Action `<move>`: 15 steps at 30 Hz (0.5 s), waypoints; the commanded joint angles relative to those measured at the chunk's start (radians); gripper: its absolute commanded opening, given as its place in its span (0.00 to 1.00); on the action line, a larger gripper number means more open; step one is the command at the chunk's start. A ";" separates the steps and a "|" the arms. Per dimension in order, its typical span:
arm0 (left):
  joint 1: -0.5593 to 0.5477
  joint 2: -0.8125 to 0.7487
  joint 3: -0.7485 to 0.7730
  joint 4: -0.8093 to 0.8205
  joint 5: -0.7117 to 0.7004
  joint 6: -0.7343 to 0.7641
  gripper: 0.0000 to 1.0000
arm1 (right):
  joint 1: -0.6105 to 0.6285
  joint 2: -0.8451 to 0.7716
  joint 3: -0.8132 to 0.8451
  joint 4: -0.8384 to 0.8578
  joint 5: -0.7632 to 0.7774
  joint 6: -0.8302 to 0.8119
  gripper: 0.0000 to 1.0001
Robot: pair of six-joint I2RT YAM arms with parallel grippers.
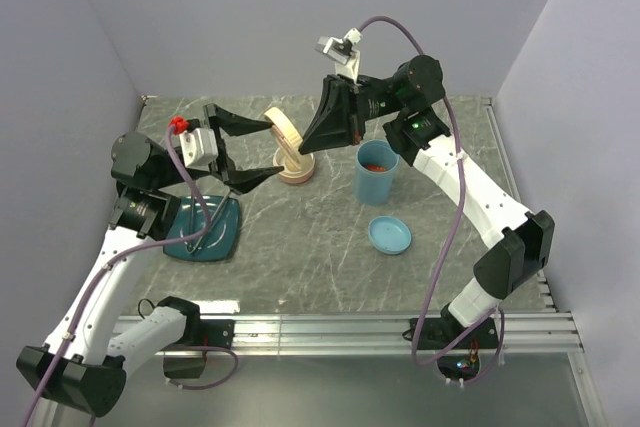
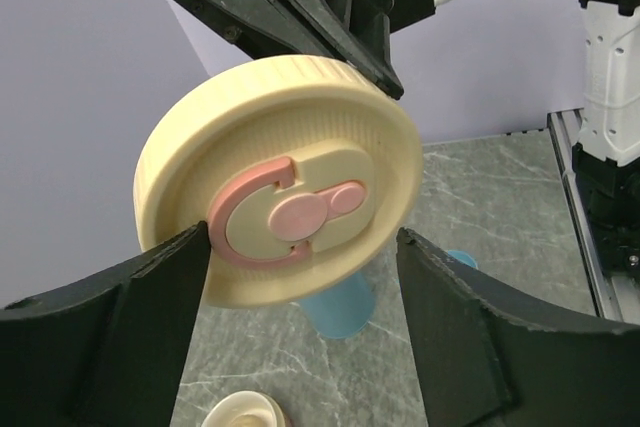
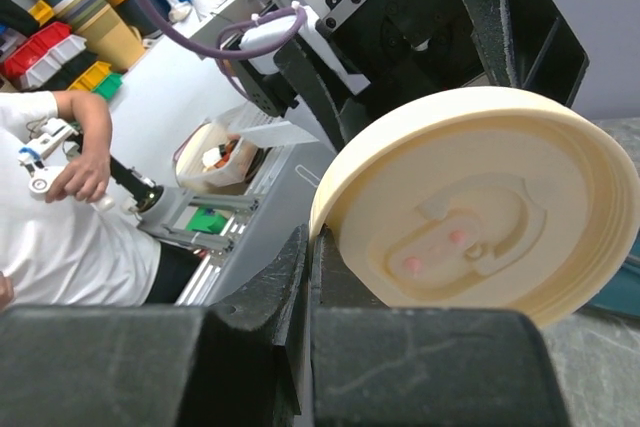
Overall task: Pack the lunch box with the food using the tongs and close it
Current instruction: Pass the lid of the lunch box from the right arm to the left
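Note:
The lunch box's round cream lid (image 1: 283,132), with a pink latch on its top (image 2: 285,212), hangs on edge above the table. My right gripper (image 1: 304,145) is shut on its rim (image 3: 318,242). My left gripper (image 1: 272,147) is open around the lid: the left finger (image 2: 150,287) touches its edge and the right finger (image 2: 450,297) stands apart. The cream lunch box base (image 1: 295,170) sits just below. Red-orange food (image 1: 377,164) lies inside a blue cup (image 1: 375,177). The tongs (image 1: 197,234) rest on the dark teal plate (image 1: 225,237).
A blue round lid (image 1: 389,235) lies flat in front of the cup. The plate sits under my left arm near the table's left side. Grey walls close in the back and sides, and a metal rail runs along the near edge (image 1: 330,327).

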 commanded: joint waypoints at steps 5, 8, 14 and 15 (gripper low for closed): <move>-0.018 -0.054 0.037 -0.113 0.021 0.062 0.72 | -0.056 -0.010 0.098 0.065 0.052 0.026 0.00; -0.018 -0.062 0.046 -0.131 0.020 0.065 0.67 | -0.070 -0.005 0.118 0.037 0.059 0.014 0.00; -0.028 -0.052 0.055 -0.096 0.093 -0.005 0.55 | -0.083 0.004 0.125 0.011 0.091 -0.016 0.00; -0.032 -0.048 0.060 -0.078 0.075 -0.049 0.54 | -0.085 0.010 0.129 0.013 0.097 -0.016 0.00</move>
